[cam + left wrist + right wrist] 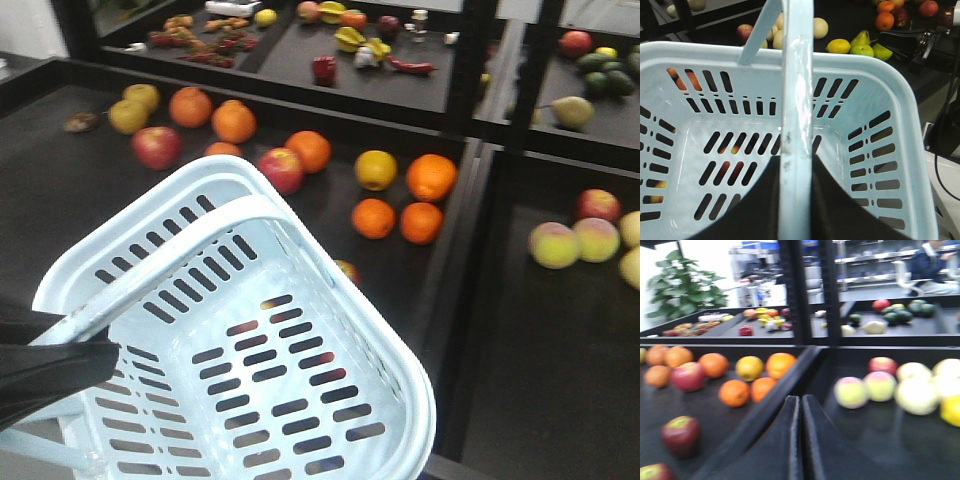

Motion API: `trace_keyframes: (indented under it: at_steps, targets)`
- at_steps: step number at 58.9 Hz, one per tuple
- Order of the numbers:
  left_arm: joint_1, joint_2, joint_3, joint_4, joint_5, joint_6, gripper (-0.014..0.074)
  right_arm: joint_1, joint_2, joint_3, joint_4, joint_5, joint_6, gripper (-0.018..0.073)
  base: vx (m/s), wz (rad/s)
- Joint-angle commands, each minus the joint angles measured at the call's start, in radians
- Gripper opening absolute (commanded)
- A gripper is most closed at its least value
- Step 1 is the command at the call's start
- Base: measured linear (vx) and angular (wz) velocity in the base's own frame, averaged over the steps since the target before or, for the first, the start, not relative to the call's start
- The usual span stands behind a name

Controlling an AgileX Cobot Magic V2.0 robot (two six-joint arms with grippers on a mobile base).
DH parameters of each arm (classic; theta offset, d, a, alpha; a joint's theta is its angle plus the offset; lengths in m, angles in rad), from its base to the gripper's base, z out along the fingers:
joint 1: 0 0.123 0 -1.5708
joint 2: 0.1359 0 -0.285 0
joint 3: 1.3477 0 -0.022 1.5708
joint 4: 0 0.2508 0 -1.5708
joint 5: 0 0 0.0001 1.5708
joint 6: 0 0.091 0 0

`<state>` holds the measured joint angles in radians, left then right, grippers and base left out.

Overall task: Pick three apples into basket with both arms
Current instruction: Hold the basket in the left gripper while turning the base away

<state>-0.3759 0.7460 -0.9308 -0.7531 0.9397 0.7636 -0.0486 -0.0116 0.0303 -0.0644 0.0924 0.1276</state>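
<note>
Closest to us, left gripper (796, 170): we see its black fingers pressed against both sides of the handle (797, 75), clamped on it.
Basket (705, 54): pale blue, held tilted over the near part of the black tray (60, 200), with its slotted floor facing us.
Right gripper (801, 402): we find its fingers lying nearly together with only a thin slit between them, holding nothing, just by the divider (767, 405) between two trays.
Dark red apples (680, 435): on the tray, outside the basket. One lies left of the right gripper and another apple (654, 472) sits at that view's lower corner. In the front view an apple (347, 270) lies just beside the basket rim.
Oranges (734, 392): farther back, clustered near a pinker apple (687, 376).
Right tray: pale green-pink fruit (850, 391).
Far shelf (300, 55): mixed produce, too small for us to name.
</note>
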Motion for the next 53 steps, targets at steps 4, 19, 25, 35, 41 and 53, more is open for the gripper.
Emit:
trace_keyframes:
  at_steps: [4,19,25,35,41,53]
  targets:
    - [-0.006,-0.006,-0.029,-0.063,-0.074,-0.004,-0.0006,-0.004,-0.012,0.011,-0.009,-0.073,-0.008,-0.0009,-0.14,0.54]
    - [-0.006,-0.006,-0.029,-0.063,-0.074,-0.004,-0.0006,-0.004,-0.012,0.011,-0.009,-0.073,-0.008,-0.0009,-0.15,0.56]
    - [-0.006,-0.006,-0.029,-0.063,-0.074,-0.004,-0.0006,-0.004,-0.012,0.011,-0.009,-0.073,-0.008,-0.0009,-0.15,0.59]
    - [-0.006,-0.006,-0.029,-0.063,-0.074,-0.004,-0.0006,-0.004,-0.012,0.011,-0.009,-0.073,-0.008,-0.0009,-0.16,0.59]
    - [-0.006,-0.006,-0.030,-0.063,-0.074,-0.004,-0.0006,-0.004,-0.012,0.011,-0.009,-0.073,-0.008,-0.0009,-0.16,0.61]
    - [-0.006,-0.006,-0.030,-0.063,-0.074,-0.004,-0.0006,-0.004,-0.012,0.011,-0.009,-0.073,-0.008,-0.0009,-0.17,0.62]
